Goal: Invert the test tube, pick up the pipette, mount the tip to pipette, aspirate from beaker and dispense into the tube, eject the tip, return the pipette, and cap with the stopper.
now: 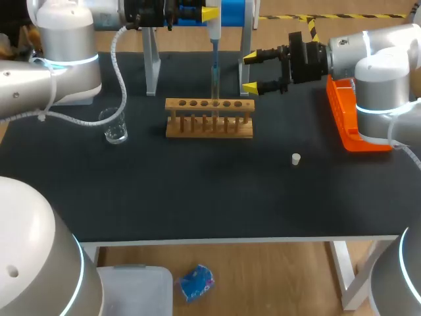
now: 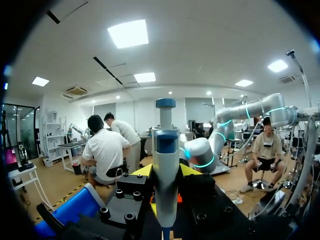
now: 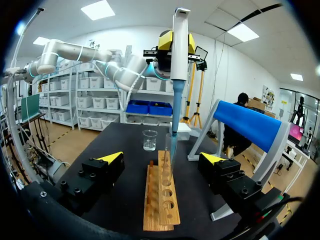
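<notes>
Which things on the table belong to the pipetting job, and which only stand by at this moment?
Belonging to the job: pipette, test tube, wooden rack, beaker, stopper.
Only standing by, purpose not shown: orange box, blue stand.

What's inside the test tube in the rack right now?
The blue pipette tip reaches down into the test tube; any liquid inside is too faint to tell.

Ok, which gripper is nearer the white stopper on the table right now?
Right. The right gripper hangs open by the rack's right end, just beyond the stopper. The left gripper is farther off, holding the pipette over the rack.
</notes>
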